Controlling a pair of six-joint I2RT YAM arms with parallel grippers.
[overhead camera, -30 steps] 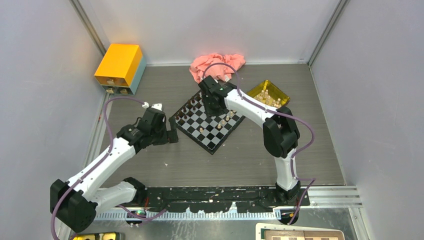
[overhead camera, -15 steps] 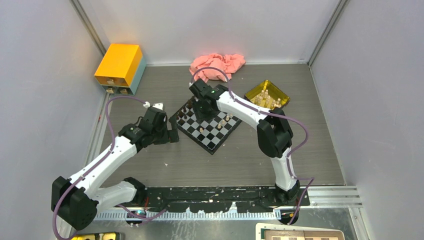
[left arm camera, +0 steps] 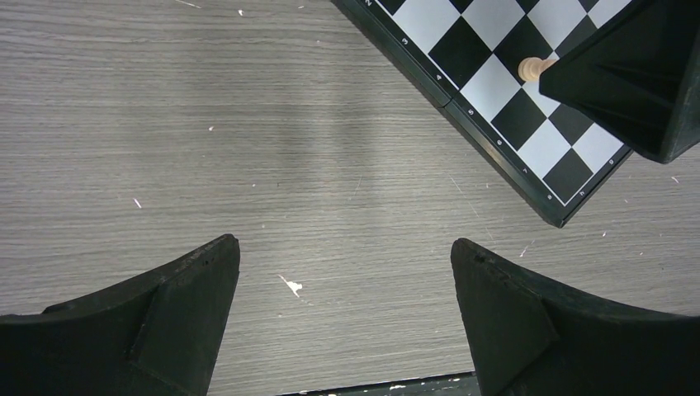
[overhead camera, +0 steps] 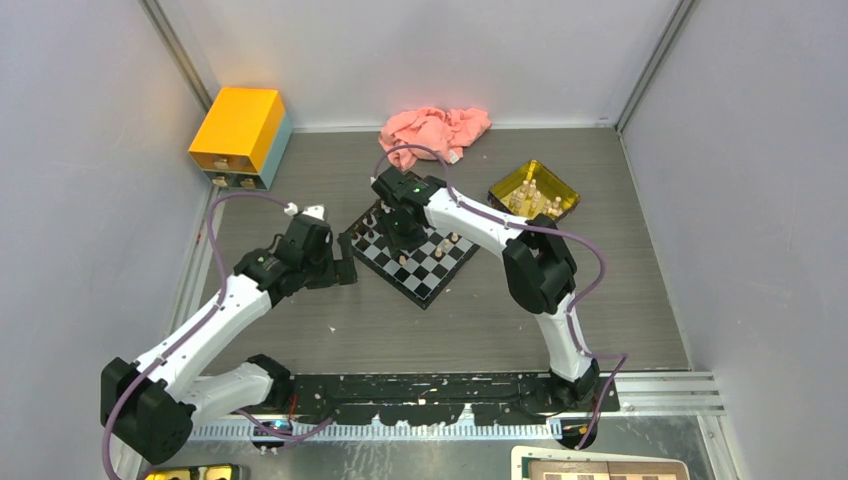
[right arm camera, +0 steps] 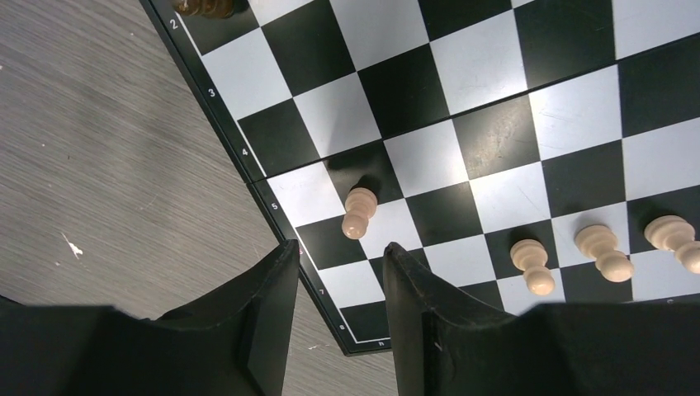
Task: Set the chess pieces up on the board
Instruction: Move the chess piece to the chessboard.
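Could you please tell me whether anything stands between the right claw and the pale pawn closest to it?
Nothing visible does. The pale pawn stands just beyond the right claw, whose tips are open, with only bare board between them; the next pale pawn stands well off to one side.

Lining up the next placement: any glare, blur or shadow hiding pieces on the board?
Right wrist: sharp, mild sheen on the board, pawns plain. Left wrist: sharp, faint shadow band on the table. Top: they look tiny, the right arm covers part of the board.
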